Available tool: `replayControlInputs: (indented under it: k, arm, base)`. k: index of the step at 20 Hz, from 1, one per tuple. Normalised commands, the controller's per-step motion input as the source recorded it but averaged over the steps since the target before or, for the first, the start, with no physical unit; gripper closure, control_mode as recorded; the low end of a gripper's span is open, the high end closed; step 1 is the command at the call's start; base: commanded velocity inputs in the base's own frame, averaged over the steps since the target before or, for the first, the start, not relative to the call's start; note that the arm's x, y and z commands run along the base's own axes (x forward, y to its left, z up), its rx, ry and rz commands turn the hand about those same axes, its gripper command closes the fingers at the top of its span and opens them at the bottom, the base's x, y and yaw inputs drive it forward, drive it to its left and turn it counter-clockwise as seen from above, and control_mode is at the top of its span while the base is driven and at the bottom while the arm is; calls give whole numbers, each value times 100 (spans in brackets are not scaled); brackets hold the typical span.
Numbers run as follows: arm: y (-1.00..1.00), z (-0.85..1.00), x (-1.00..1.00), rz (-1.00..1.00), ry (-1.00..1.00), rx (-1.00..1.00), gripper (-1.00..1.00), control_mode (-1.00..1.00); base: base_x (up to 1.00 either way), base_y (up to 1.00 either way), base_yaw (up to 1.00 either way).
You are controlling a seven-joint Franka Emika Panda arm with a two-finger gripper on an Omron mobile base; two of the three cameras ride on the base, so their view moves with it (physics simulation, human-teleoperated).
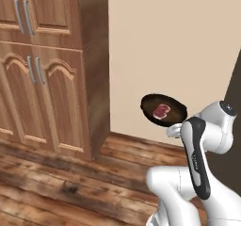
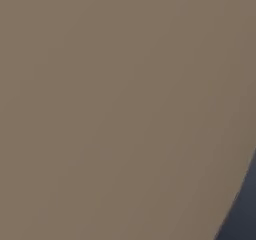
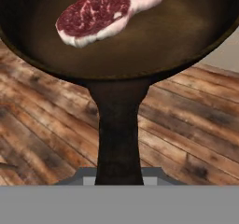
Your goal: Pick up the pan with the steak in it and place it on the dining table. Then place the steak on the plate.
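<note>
The black pan (image 1: 155, 102) hangs in the air above the wood floor, held level, with the reddish steak (image 1: 161, 110) lying in it. In the hand view the pan (image 3: 177, 36) spans the top, the marbled steak (image 3: 105, 10) sits near its middle, and the dark handle (image 3: 119, 134) runs straight down into my hand. My gripper (image 1: 175, 128) is shut on the handle's end, its fingertips showing on both sides of it. The dining table and the plate are out of view.
A tall wooden cabinet (image 1: 47, 69) with arched doors stands to the left. A beige wall (image 1: 174, 41) lies behind the pan. Plank floor (image 1: 70, 182) spreads below. A flat grey-brown surface (image 2: 110, 109) sits close in the right base view.
</note>
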Motion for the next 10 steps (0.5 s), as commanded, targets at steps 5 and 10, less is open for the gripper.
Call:
replayControlInputs:
  k: [5, 10]
  arm:
    - [0, 0, 0, 0, 0, 0, 100, 100]
    - [0, 0, 0, 0, 0, 0, 100, 100]
  base:
    - [-5, 0, 46]
    - [-4, 0, 46]
